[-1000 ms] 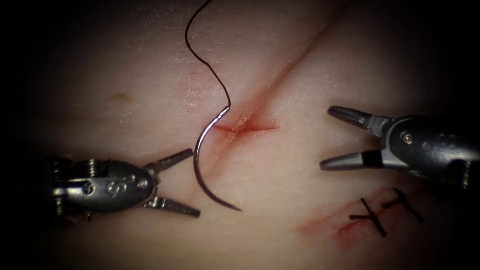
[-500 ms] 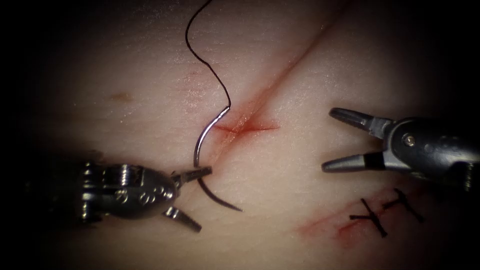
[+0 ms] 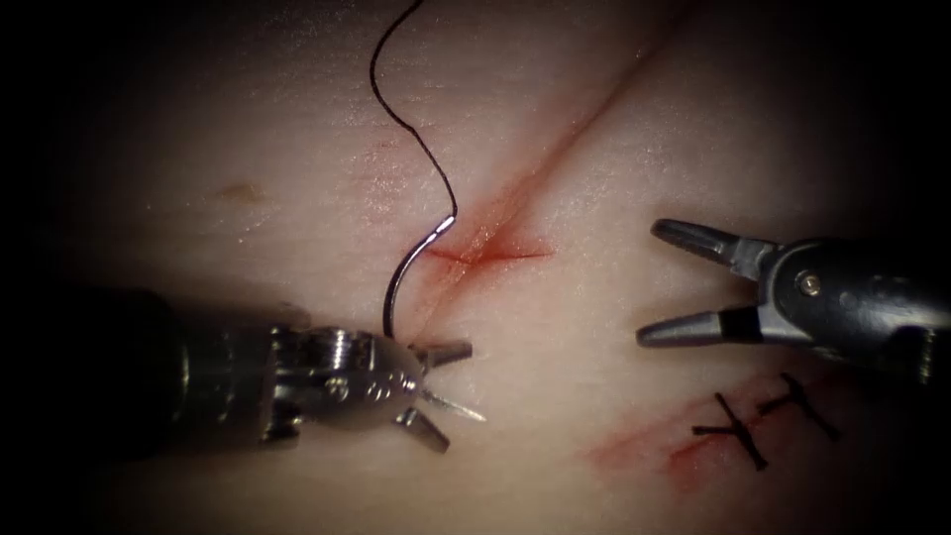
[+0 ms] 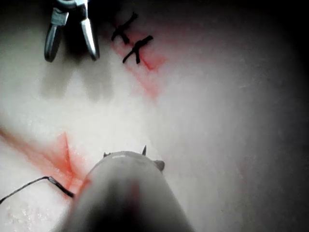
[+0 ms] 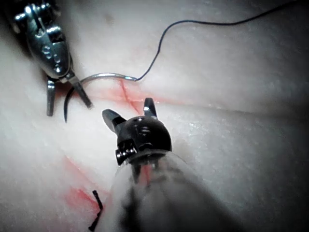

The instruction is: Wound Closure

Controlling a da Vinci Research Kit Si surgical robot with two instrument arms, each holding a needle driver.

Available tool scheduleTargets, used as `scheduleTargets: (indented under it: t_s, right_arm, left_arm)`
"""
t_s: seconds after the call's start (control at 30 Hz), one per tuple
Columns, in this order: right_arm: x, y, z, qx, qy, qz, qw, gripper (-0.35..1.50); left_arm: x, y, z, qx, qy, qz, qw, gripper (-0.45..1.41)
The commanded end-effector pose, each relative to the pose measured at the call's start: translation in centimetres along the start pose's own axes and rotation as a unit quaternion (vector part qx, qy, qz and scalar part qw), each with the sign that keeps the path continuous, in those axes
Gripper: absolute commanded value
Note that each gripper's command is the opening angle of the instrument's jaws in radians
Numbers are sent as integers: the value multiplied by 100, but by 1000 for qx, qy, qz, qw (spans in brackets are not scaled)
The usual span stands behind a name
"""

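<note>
Needle lies flat on tissue, left tool jaws spread astride its tip half, not gripping; right tool wide open, empty.

My left tool is bright ribbed steel with small round screws, on a dark shaft. My right tool is darker grey, with one screw and a black band.

The pale pink pork-belly tissue carries everything. A curved steel needle lies flat on it just left of the reddened diagonal cut, trailing thin black thread. Short black tied stitches sit across another reddened cut.
</note>
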Motion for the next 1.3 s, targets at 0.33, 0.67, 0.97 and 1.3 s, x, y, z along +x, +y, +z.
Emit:
scheduleTargets:
  t_s: [0.33,0.67,0.97,1.3]
  right_arm:
    - [-2,-6,10,0,0,0,1000,113]
    - [-3,1,11,-3,8,22,1000,104]
    - [-8,22,21,35,54,107,992,108]
    - [0,35,36,136,174,258,941,96]
  left_arm:
    - [2,4,10,-7,-6,1,1000,-45]
    - [14,0,-28,5,65,39,997,-45]
    - [18,-20,-63,16,207,147,967,-45]
    - [20,-33,-75,31,344,214,914,-45]
